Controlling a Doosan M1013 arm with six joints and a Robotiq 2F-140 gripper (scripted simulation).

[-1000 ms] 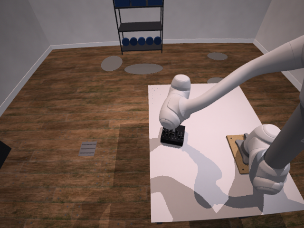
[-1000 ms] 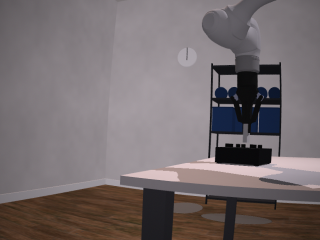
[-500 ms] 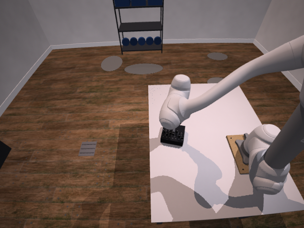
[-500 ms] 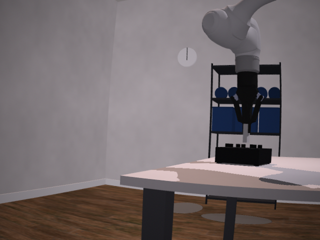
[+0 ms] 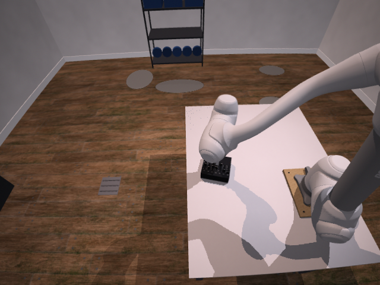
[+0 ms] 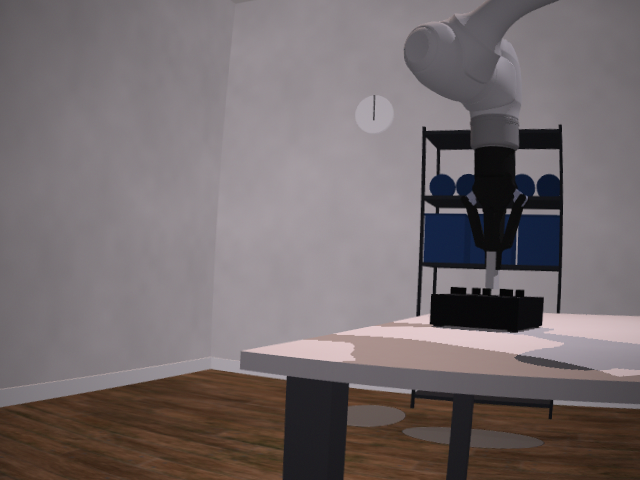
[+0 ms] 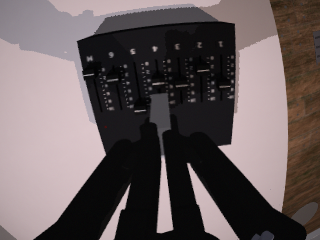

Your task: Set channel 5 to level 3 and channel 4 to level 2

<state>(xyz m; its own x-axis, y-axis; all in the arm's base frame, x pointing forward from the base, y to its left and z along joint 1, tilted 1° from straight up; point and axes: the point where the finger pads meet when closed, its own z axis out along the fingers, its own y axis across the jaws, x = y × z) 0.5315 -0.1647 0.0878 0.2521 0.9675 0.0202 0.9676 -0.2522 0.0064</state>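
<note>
The black lighting desk (image 7: pixel 160 90) sits near the left edge of the white table; it also shows in the top view (image 5: pixel 215 170) and the exterior view (image 6: pixel 485 308). It has several fader channels with small caps at differing heights along their slots. My gripper (image 7: pixel 161 105) is shut, its grey fingertips pressed together and pointing straight down. In the wrist view the tips sit just below a fader cap (image 7: pixel 159 84) in the middle of the desk. In the exterior view the fingertips (image 6: pixel 491 281) reach down to the row of caps. I can read the channel numbers.
A black shelf rack (image 5: pixel 176 32) with blue balls and bins stands at the far wall. A wooden mount plate (image 5: pixel 295 190) carries the arm's base on the table's right side. The table's left edge runs close to the desk.
</note>
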